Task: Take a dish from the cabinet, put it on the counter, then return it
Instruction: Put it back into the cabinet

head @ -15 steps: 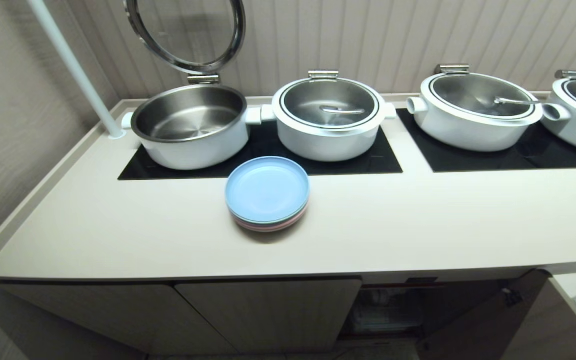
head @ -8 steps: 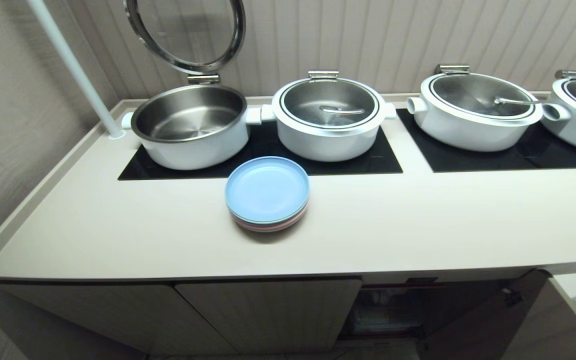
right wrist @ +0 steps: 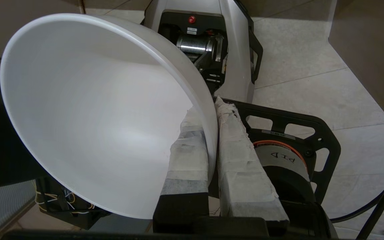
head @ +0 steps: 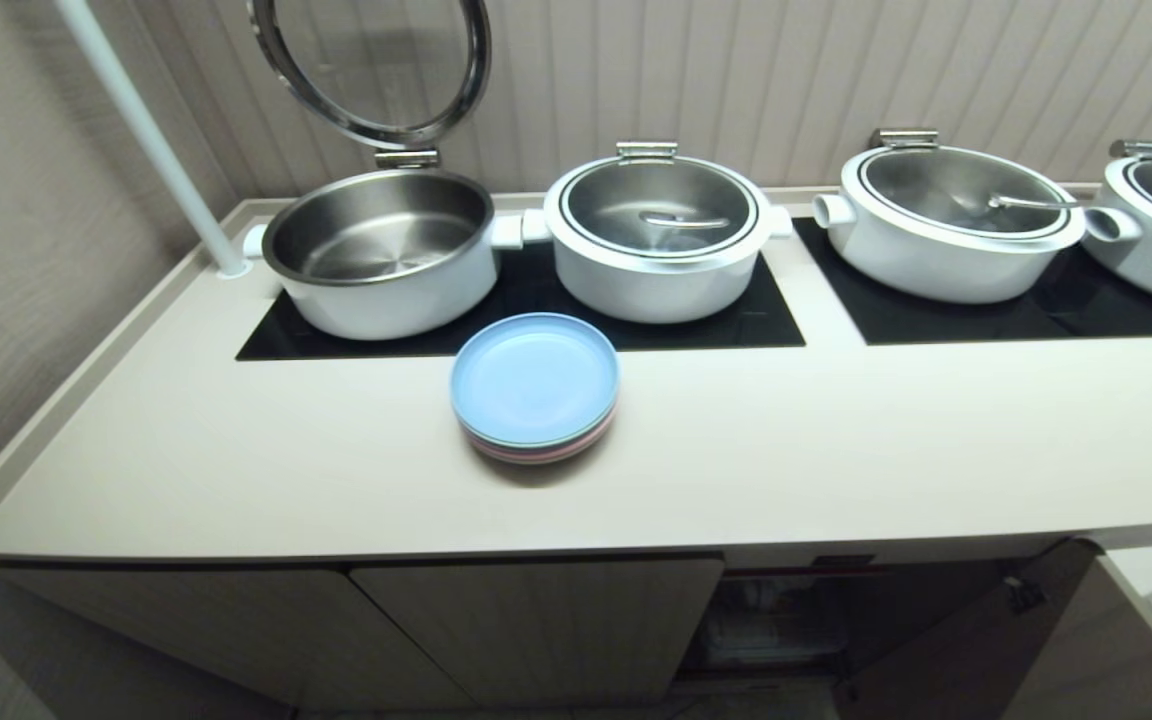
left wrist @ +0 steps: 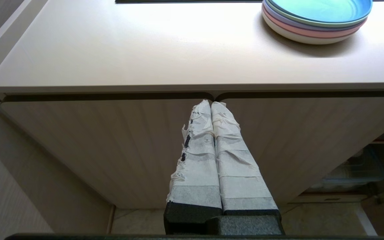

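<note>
In the right wrist view the dish (right wrist: 88,113), a plain white bowl, fills most of the picture, and my right gripper (right wrist: 212,110) is shut on its rim, one taped finger inside and one outside. It hangs over the tiled floor and my own base; neither shows in the head view. The cabinet (head: 536,625) stands under the beige counter (head: 786,450), its right door (head: 976,640) swung open onto a dark inside. My left gripper (left wrist: 211,104) is shut and empty, parked before the shut cabinet doors (left wrist: 112,143).
A stack of pastel plates (head: 534,385) lies mid-counter before the black cooktop panels (head: 636,310). Several white pots (head: 656,235) stand on the panels, the leftmost with its lid raised. A white pole (head: 151,140) rises at the back left. A clear bin (left wrist: 355,170) sits inside the cabinet.
</note>
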You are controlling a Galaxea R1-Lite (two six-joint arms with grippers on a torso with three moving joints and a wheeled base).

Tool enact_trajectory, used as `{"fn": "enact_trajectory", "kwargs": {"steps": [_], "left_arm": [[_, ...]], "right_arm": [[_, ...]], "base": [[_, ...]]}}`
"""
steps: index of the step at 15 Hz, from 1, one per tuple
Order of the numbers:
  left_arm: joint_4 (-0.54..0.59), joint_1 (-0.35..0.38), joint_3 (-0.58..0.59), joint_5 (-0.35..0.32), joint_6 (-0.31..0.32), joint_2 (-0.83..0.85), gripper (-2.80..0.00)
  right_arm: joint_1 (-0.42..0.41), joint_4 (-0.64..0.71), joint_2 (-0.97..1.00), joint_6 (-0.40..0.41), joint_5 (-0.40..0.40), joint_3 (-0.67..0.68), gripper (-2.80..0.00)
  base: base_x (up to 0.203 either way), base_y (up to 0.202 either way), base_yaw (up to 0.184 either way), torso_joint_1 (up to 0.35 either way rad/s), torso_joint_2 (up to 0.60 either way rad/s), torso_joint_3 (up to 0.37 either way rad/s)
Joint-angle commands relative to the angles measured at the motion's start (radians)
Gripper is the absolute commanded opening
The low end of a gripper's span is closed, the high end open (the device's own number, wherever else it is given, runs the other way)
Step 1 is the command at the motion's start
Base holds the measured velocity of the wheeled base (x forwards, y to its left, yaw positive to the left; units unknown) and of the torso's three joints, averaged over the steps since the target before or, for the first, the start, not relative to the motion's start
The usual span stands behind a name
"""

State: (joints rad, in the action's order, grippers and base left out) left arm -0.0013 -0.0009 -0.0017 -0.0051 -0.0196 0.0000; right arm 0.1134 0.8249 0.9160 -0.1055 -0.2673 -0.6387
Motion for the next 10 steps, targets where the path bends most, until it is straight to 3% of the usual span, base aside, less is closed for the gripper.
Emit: {"fn": "enact_trajectory", "kwargs": {"steps": [1, 10], "left_arm": [[0.0, 0.0, 0.0, 0.001, 0.0, 0.0, -2.8], [0.0, 0.0, 0.0, 0.001, 0.0, 0.0, -2.8]], "right_arm": [[0.002, 0.003, 0.004, 0.0, -0.006, 0.003, -2.8], [0.009, 0.0, 0.006, -0.005, -0.007, -0.002, -2.8]], "base": [[0.0, 0.0, 0.0, 0.0, 0.0, 0.0], [0.0, 0.0, 0.0, 0.0, 0.0, 0.0]]}}
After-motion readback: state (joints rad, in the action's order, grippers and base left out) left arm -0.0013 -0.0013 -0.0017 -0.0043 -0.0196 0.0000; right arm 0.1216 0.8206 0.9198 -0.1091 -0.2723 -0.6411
